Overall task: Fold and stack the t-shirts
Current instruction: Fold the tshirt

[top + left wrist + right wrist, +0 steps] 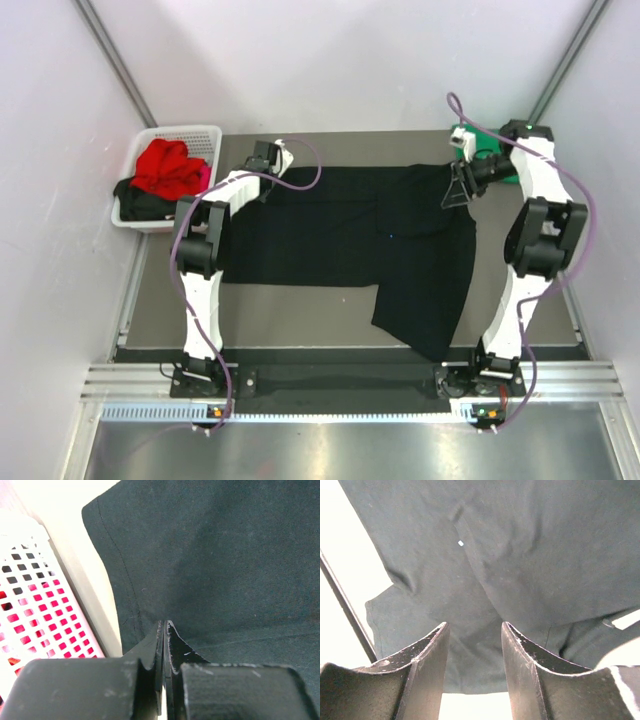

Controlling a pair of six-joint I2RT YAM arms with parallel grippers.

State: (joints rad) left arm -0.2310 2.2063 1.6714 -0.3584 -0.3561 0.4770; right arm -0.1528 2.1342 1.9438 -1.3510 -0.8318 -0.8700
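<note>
The desk is the biggest thing, and the big black t-shirt lies flat on it. The shirt's long way runs from my left claw across to my right claw. Both claws are at its far edge, one at each end. A loose part of the shirt hangs back toward my base on the right claw's side, so my right arm is the nearer one to it. I think that part needs folding over next. Just past my left claw, on its outer side, sits the white basket. In it are a red t-shirt on top and something black under it. A green t-shirt lies just behind my right claw. My left claw's tips are pressed tight together, and it looks like they pinch the black shirt near its hem. My right claw's tips are spread apart with nothing between them, and the shirt lies under them. A tiny mark on the shirt shows ahead of that claw.
</note>
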